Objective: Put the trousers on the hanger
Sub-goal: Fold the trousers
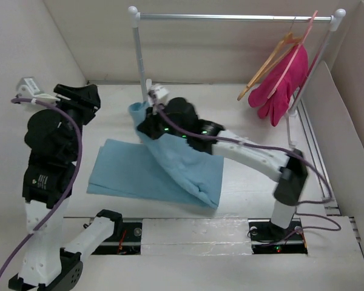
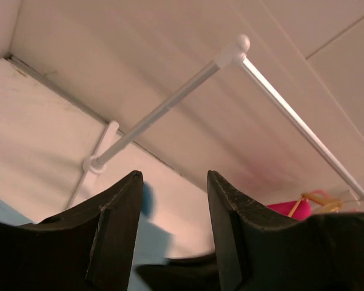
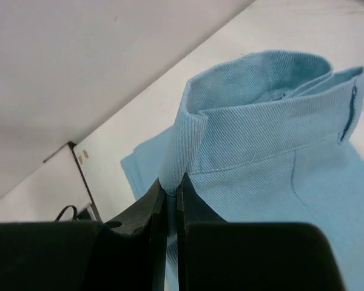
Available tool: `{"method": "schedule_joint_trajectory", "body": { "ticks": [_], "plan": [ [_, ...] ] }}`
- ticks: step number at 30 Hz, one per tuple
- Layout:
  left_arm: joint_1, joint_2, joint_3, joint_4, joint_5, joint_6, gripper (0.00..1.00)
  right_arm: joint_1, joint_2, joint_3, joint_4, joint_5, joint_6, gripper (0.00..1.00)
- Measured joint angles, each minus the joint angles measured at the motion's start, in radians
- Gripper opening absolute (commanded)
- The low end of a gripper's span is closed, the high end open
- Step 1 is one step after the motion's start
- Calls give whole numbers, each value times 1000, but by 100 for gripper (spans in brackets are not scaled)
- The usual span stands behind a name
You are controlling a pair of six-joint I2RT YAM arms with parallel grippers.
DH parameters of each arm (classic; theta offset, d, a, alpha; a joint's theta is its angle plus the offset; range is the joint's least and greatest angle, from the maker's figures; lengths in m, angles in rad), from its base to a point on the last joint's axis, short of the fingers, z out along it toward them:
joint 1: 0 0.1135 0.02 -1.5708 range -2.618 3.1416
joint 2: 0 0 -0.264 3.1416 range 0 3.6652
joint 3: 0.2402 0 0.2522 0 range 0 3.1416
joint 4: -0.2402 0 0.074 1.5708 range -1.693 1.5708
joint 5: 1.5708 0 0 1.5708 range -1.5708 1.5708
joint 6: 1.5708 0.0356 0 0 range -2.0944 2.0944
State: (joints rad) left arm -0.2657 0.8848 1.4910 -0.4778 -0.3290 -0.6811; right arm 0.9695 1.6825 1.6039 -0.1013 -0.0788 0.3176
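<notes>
- You get no text, brand, number or sign that can be read in any of the three views.
- In the top view, the blocky black plastic housing on the left arm (image 1: pixel 51 163) carries a small patch of white print (image 1: pixel 41 180). You can see pale marks there, but they are too small to make out as letters or figures.

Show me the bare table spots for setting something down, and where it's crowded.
Widest bare table lies beyond the right arm, between the trousers and the hanging pink garment. A smaller strip sits between the left gripper and the rack's left post. Crowded: the middle, where the right gripper pinches the trousers.
</notes>
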Motion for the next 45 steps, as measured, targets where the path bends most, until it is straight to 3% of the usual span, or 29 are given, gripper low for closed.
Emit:
{"method": "schedule_joint_trajectory", "body": {
  "ticks": [3, 4, 6, 8, 10, 14, 16, 17, 19, 20, 21, 26, 27, 30, 31, 34, 38, 40, 42, 45],
  "plan": [
    [0, 5, 107, -51, -45, 24, 43, 80, 294, 251, 21, -12, -12, 3],
    [0, 11, 140, -76, -63, 32, 43, 104, 401, 353, 18, -24, -14, 25],
    [0, 22, 189, -109, -93, 45, 49, 143, 588, 523, 21, -54, -5, 58],
    [0, 17, 197, -130, -114, 51, 52, 171, 701, 587, 17, -101, 2, 67],
    [0, 1, 180, -153, -140, 55, 61, 196, 737, 547, -9, -137, 0, 71],
    [1, -52, 72, -178, -172, 59, 67, 219, 611, 237, -7, -165, -4, 69],
    [1, -74, -24, -168, -174, 60, 67, 208, 489, 81, -14, -164, -16, 61],
    [2, -77, -39, -165, -174, 60, 67, 198, 421, 16, -17, -162, -29, 49],
    [2, -90, -222, -136, -156, 55, 67, 169, 278, -90, -18, -150, -54, 24],
    [3, -87, -295, -128, -138, 51, 66, 158, 225, -127, -19, -144, -62, 4],
    [3, -80, -359, -130, -120, 47, 66, 138, 114, -204, -17, -130, -76, 0],
    [3, 41, -671, -24, 23, 6, 66, 76, -219, -520, 4, -63, -93, 3],
    [6, 76, -709, -15, 44, -2, 66, 68, -260, -589, 0, -48, -93, 24],
    [37, 177, -788, 37, 124, -22, 65, 12, -334, -783, -27, -32, -89, 66],
    [59, 198, -806, 62, 153, -25, 64, -22, -343, -834, -43, -32, -92, 69],
    [140, 240, -856, 139, 215, -38, 64, -169, -345, -915, -75, -34, -121, 71],
    [176, 253, -901, 192, 229, -58, 64, -363, -279, -890, -28, -93, -198, 68],
    [176, 257, -909, 214, 236, -68, 64, -411, -202, -841, 8, -131, -229, 63],
    [175, 275, -910, 236, 243, -75, 63, -444, -113, -791, 62, -174, -249, 48],
    [175, 312, -910, 259, 242, -81, 63, -480, -6, -746, 138, -227, -249, 46]
  ]
}}
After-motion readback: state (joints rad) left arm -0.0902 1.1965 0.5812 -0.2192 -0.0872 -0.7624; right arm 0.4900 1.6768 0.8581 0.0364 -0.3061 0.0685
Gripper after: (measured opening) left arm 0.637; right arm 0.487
